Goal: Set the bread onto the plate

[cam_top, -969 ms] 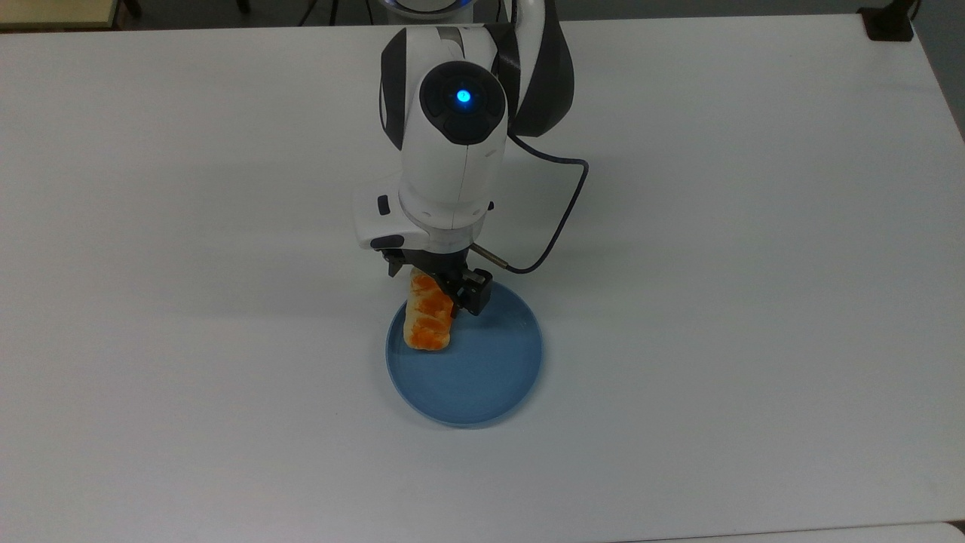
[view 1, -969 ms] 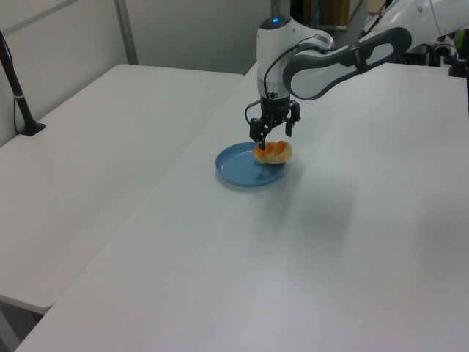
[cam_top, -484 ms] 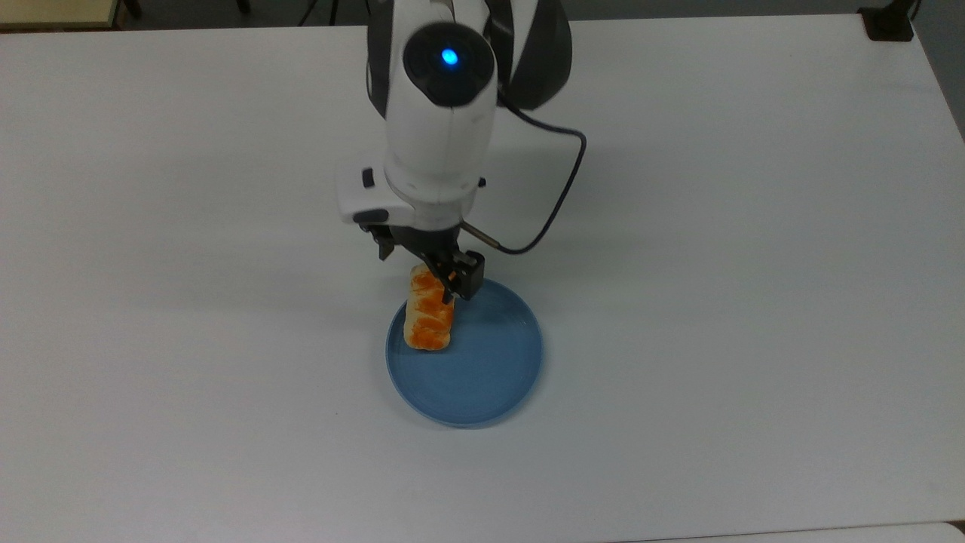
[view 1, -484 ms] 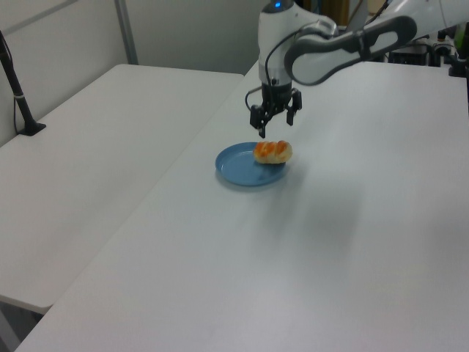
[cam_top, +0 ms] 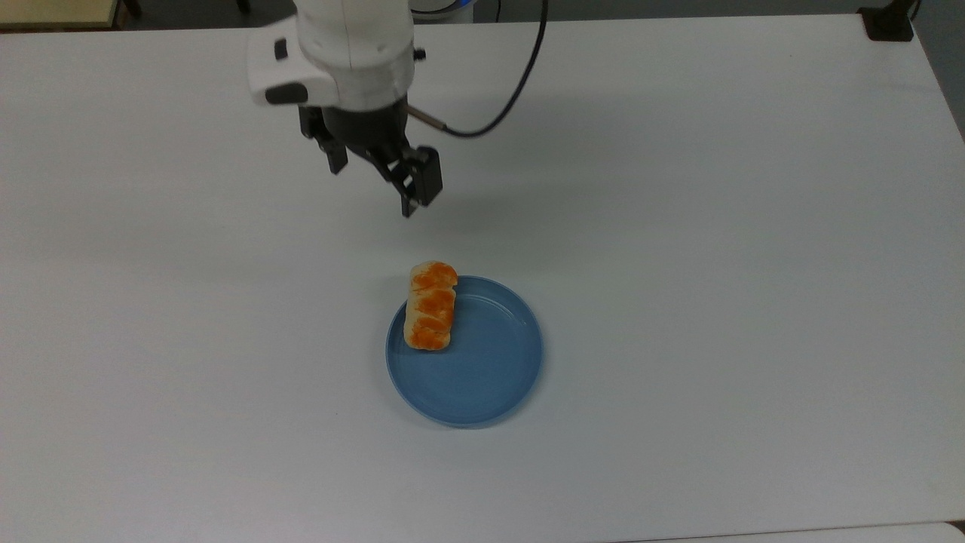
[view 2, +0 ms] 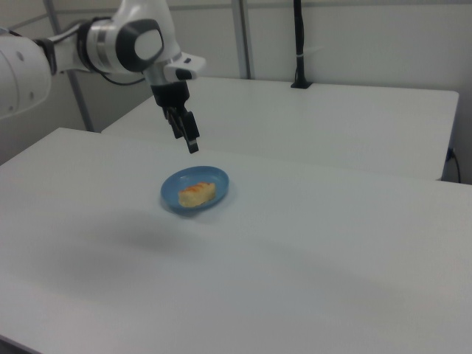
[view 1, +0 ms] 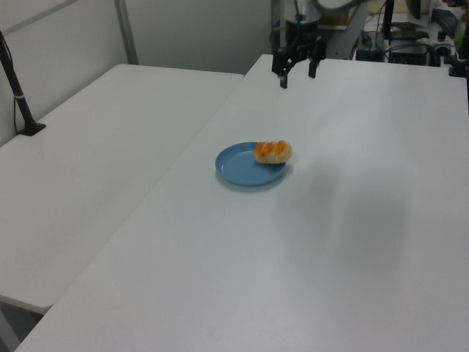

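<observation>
The braided bread (cam_top: 431,305) lies on the blue plate (cam_top: 482,369), at the plate's upper left in the top view, with its far end resting over the rim. In the left view the bread (view 1: 272,151) sits at the right side of the plate (view 1: 238,167). My gripper (cam_top: 372,190) hangs open and empty, high above the table and well back from the plate, nearer the arm's base. The left view has the gripper (view 1: 298,77) with its two fingers apart. From the right view, the gripper (view 2: 190,140) is above and left of the bread (view 2: 196,195) and plate (view 2: 214,177).
The white table (cam_top: 716,264) spreads wide around the plate. A black cable (cam_top: 520,83) loops from my wrist. A black clamp base (cam_top: 889,23) sits on the far right corner. A second white table (view 1: 88,147) adjoins, with a black post (view 1: 18,81) on it.
The gripper let go of the bread, rose and drew back toward the arm's base. The bread stays on the plate's edge where it was set down.
</observation>
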Available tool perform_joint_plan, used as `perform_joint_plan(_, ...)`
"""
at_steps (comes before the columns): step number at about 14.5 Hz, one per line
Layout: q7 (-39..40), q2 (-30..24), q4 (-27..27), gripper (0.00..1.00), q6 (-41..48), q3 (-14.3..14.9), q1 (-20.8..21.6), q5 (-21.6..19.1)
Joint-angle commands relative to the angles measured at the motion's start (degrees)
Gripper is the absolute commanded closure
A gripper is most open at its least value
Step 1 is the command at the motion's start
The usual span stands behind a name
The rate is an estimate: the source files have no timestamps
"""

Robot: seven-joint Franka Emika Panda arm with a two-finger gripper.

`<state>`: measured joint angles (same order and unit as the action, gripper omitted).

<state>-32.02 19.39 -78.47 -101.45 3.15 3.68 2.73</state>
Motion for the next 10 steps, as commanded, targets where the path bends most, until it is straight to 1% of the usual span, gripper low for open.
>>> perform_joint_plan(1,12.1,-8.3,-7.1,0.00,3.6,0.1,-1.0,-0.3)
perform_joint_plan(3,20.1,-15.2,-12.2,0.00,4.1,0.2,-2.5,-0.3)
perform_joint_plan(4,22.4,-17.5,-13.2,0.00,4.6,0.2,-3.6,-0.1)
perform_joint_plan(5,23.5,-18.9,-13.3,0.00,5.3,0.2,-4.7,0.2)
perform_joint_plan(7,24.6,-21.1,-13.6,0.00,5.8,0.6,-5.3,0.7)
perform_joint_plan(9,29.1,-24.1,-16.6,0.00,5.8,1.2,-5.2,2.4)
perform_joint_plan(10,30.8,-25.0,-17.5,0.00,5.7,2.0,-5.0,2.7)
